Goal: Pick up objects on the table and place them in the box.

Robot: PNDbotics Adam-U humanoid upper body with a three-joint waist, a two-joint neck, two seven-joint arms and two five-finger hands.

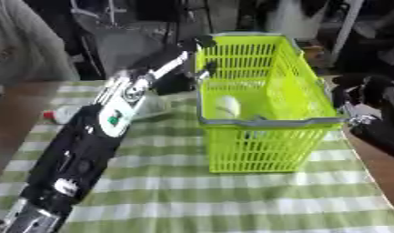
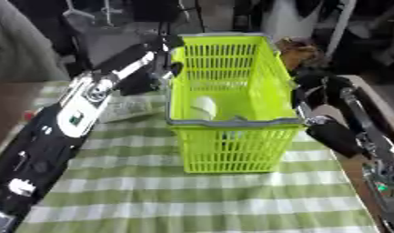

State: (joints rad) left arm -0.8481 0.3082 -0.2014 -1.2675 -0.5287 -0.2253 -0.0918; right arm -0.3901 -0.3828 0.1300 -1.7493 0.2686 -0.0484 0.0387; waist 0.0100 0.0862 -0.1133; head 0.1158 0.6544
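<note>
A lime-green plastic basket (image 1: 263, 150) stands on the green-and-white checked cloth. A white rounded object (image 1: 226, 106) lies inside it near the left wall. My left arm runs up from the lower left, and its hand (image 1: 198, 48) is at the basket's far left corner, by the rim. It is too blurred to read. A clear plastic bottle (image 2: 126, 107) with a red cap (image 1: 49, 116) lies on the cloth, partly hidden behind that arm. My right hand (image 2: 315, 86) sits against the basket's right side, a dark shape.
The table's brown wooden edge (image 1: 12, 123) shows at the left and right. Dark equipment and chair legs crowd the far side. A person in grey stands at the far left. Open checked cloth (image 1: 231, 200) lies in front of the basket.
</note>
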